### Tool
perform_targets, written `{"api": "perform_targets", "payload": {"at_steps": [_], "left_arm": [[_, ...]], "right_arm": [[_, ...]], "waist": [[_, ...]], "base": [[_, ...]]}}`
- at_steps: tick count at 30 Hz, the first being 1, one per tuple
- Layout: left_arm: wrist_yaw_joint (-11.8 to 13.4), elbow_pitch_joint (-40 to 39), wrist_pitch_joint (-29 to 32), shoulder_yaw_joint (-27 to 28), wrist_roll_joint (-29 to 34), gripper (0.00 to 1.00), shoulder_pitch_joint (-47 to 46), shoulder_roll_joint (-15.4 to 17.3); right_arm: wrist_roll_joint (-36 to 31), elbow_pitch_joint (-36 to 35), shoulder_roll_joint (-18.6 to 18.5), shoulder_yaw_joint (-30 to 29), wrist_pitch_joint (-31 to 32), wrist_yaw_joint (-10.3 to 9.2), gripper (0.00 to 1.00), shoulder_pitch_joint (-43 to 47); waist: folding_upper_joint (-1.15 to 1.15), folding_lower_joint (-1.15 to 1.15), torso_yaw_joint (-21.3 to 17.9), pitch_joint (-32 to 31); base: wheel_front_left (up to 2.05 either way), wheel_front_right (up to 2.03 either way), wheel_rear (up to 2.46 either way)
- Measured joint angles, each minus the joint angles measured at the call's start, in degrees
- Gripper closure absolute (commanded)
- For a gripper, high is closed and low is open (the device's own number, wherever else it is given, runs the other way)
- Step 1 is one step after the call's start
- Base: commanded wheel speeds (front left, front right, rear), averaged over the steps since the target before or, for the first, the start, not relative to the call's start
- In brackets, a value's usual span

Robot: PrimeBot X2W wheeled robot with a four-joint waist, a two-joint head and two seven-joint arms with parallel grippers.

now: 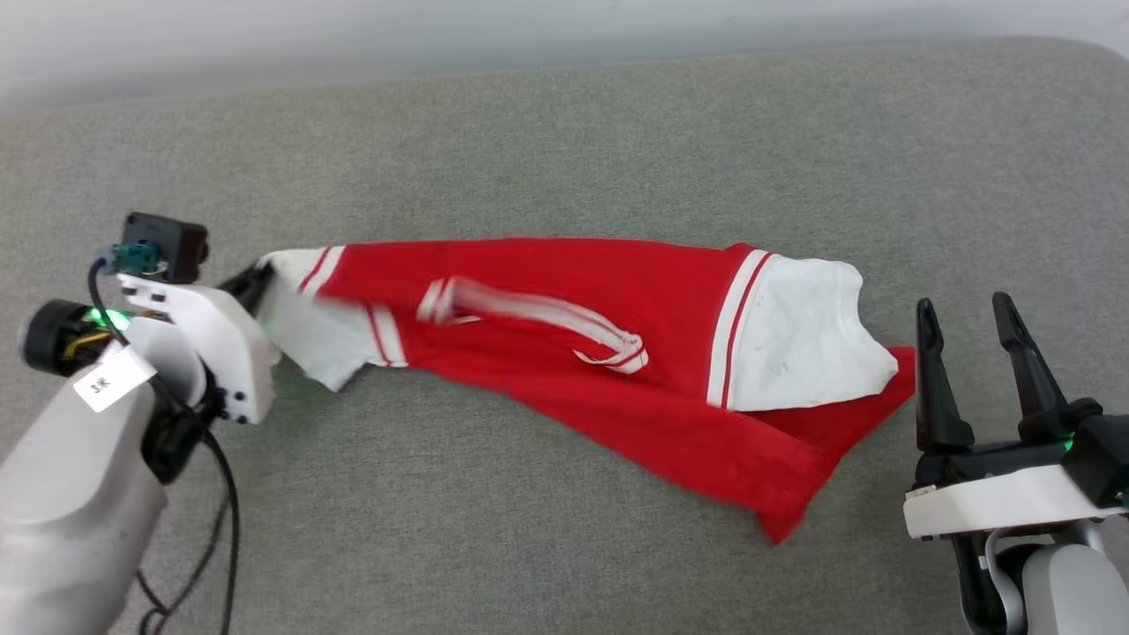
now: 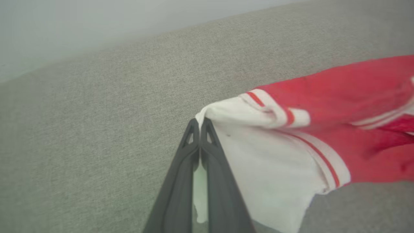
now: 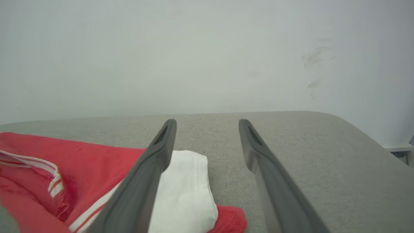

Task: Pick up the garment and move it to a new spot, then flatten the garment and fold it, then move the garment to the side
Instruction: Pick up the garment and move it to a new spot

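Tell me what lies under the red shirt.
Grey fabric surface shows all around the garment; its spread body hides whatever lies beneath. Left end effector pinches one white sleeve.

Grey fabric surface (image 1: 564,132) lies bare all round the garment (image 1: 617,353) — a wall (image 3: 207,48) closes its far edge.

The garment (image 1: 564,291) is bright red, with white short sleeves edged in red-and-white striped trim; the same stripes run round its neckline. Under it, the upholstered surface (image 1: 564,132) is a flecked grey weave. The left gripper (image 1: 257,275) and right gripper (image 1: 963,302) have dark grey fingers on white housings with small green lights. The wall (image 3: 207,48) is pale grey-white
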Motion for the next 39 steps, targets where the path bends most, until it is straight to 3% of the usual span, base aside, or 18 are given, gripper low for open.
{"api": "perform_targets", "payload": {"at_steps": [5, 11, 14, 19, 26, 31, 37, 39], "left_arm": [[2.86, 5.45, -5.52, -0.85, 5.27, 0.0, -2.63, 2.27], [3.25, 7.73, -14.58, -1.89, 7.28, 0.0, -3.42, -0.12], [4.6, 6.77, -19.33, -1.87, 8.21, 0.0, -3.46, -1.7], [7.86, -1.74, -21.63, 0.26, 10.18, 0.0, -0.91, -3.71], [13.82, -22.73, -21.81, 8.28, 15.78, 0.0, 14.3, -7.23], [14.99, -30.87, -21.81, 10.59, 20.59, 0.0, 24.84, -9.83], [15.68, -34.4, -21.81, 11.45, 25.95, 0.0, 34.15, -12.67], [16.36, -35.0, -21.81, 12.35, 28.09, 0.0, 38.01, -15.34]], "right_arm": [[-0.13, 0.27, 0.0, 0.62, 0.0, 0.0, 0.0, -0.13], [-1.01, 0.43, -0.01, -0.04, 0.0, 0.0, 0.0, 0.86], [-1.63, 0.01, 0.0, -0.49, 0.0, 0.0, 0.0, 1.4], [-2.81, -0.74, -0.01, -1.36, 0.0, 0.0, 0.0, 3.13], [-5.67, -1.47, 0.0, -0.79, 0.0, 0.01, 0.0, 5.54], [-6.3, -1.88, 0.0, -0.24, 0.0, 0.01, 0.0, 6.92], [-6.53, -1.93, 0.01, 0.34, 0.0, 0.01, 0.0, 8.6], [-6.33, -1.93, 0.02, 1.09, 0.0, 0.01, 0.0, 9.16]], "waist": [[0.0, 0.0, 0.56, -0.29], [0.0, 0.0, 1.81, -2.71], [0.0, -0.01, 2.85, -4.35], [0.0, -0.01, 5.07, -7.36], [0.0, -0.02, 8.09, -11.17], [0.0, -0.02, 9.24, -12.7], [0.0, -0.02, 9.42, -13.6], [0.0, -0.02, 9.01, -13.76]], "base": [[0.0, 0.0, 0.0], [0.0, 0.0, 0.0], [0.0, 0.0, 0.0], [0.0, 0.0, 0.0], [0.0, 0.0, 0.0], [0.0, 0.0, 0.0], [0.0, 0.0, 0.0], [0.0, 0.0, 0.0]]}}
